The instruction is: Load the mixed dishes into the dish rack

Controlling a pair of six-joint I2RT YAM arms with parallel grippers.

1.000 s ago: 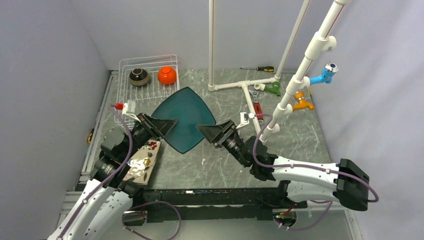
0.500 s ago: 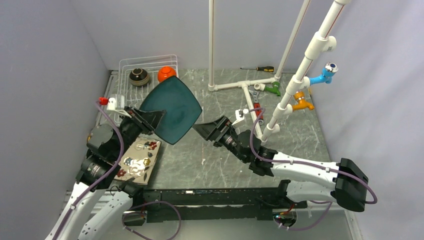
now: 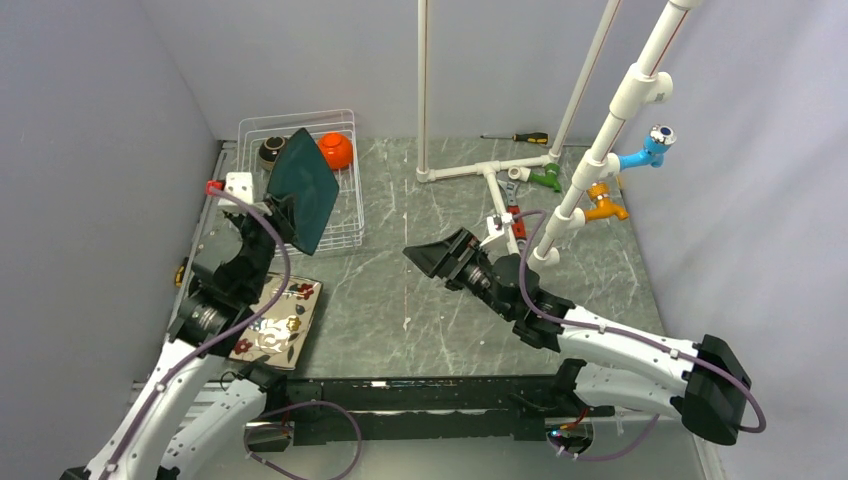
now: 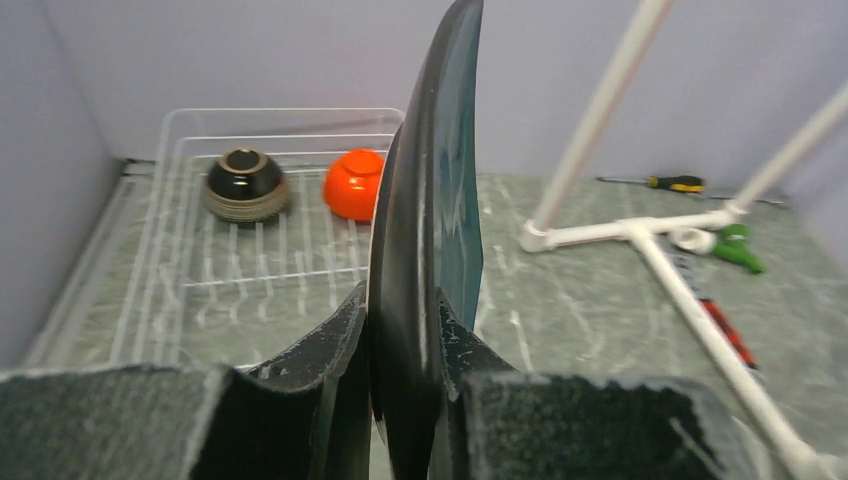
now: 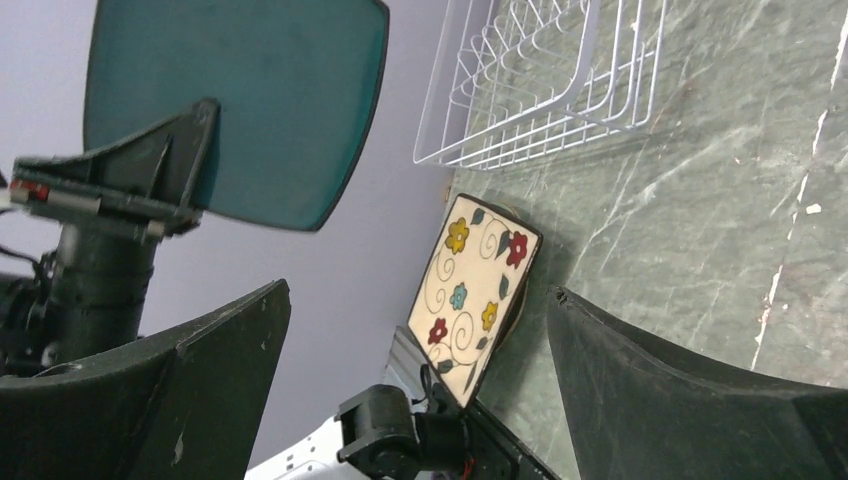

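My left gripper (image 3: 284, 215) is shut on the dark teal rounded-square plate (image 3: 303, 189) and holds it on edge over the near part of the white wire dish rack (image 3: 345, 215); the left wrist view shows the plate (image 4: 430, 220) edge-on between the jaws. The dark brown bowl (image 3: 271, 150) and orange bowl (image 3: 335, 150) sit at the back of the rack. The brown square floral plate (image 3: 278, 325) lies on the table by the left arm. My right gripper (image 3: 432, 260) is open and empty at mid-table. The pale green plate is out of view.
A white pipe frame (image 3: 500, 170) with green (image 3: 547, 178), orange (image 3: 605, 207) and blue (image 3: 650, 150) taps stands at the back right. A screwdriver (image 3: 520, 137) and a red tool (image 3: 515, 215) lie near it. Grey walls close the left and back sides.
My left gripper has carried the teal plate up and left, tipping it on edge over the rack. My right gripper has let go of the plate and moved only a little, down and to the right.
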